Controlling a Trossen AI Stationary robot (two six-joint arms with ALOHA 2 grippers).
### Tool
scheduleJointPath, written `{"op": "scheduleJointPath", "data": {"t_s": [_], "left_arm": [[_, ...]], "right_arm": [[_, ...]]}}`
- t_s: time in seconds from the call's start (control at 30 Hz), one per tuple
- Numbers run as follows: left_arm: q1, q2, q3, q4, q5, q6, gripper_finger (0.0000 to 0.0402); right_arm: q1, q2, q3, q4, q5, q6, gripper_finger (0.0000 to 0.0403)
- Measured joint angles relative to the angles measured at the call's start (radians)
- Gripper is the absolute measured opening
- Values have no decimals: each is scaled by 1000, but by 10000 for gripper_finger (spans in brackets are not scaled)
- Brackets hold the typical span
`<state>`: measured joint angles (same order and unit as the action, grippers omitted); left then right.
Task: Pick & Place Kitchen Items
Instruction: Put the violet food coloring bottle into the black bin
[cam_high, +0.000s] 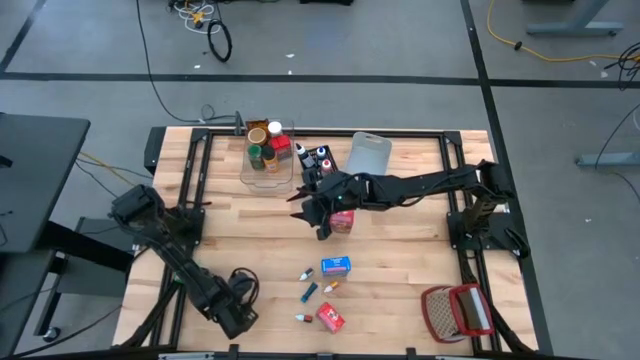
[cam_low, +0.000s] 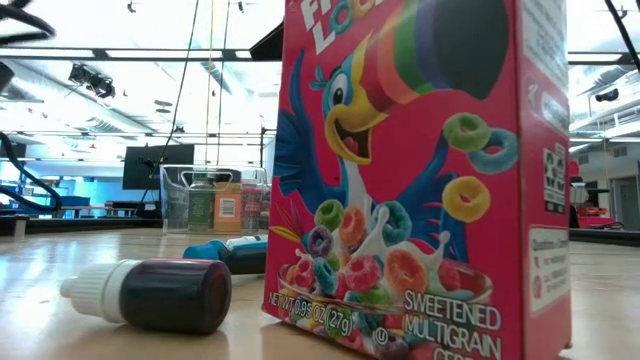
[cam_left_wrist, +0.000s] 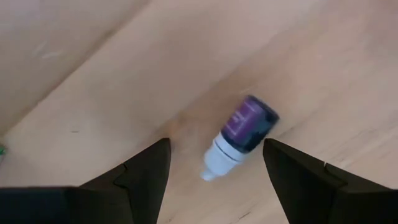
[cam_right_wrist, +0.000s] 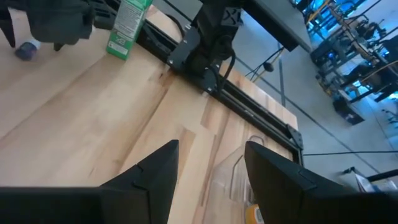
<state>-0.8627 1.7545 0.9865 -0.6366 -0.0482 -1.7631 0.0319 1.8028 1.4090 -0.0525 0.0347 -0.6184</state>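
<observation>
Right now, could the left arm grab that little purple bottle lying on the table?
Probably yes. In the left wrist view the purple food-colouring bottle lies on its side on bare wood between the left gripper's open fingers, with nothing else around it.

Pale smooth wooden table (cam_high: 400, 260), glossy cardboard cereal box (cam_low: 420, 170), plastic purple dropper bottle (cam_left_wrist: 239, 134)

Perhaps purple food-colouring tube (cam_left_wrist: 242, 134) between open gripper (cam_left_wrist: 214, 165)
</observation>
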Motion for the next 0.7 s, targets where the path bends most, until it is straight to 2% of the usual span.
{"op": "scheduleJointPath", "data": {"t_s": [0.1, 0.3, 0.53, 0.7], "left_arm": [[-9, 0, 0, 1, -59, -90, 263], [-17, 3, 2, -28, -12, -56, 263], [-25, 4, 1, -26, -42, 165, 259], [-26, 4, -1, -34, -63, 254, 230]], "right_arm": [[-1, 0, 0, 5, 0, -7, 194], [-1, 0, 0, 4, 0, -4, 194], [-1, 0, 0, 5, 1, -3, 194], [-1, 0, 0, 5, 1, -4, 194]]}}
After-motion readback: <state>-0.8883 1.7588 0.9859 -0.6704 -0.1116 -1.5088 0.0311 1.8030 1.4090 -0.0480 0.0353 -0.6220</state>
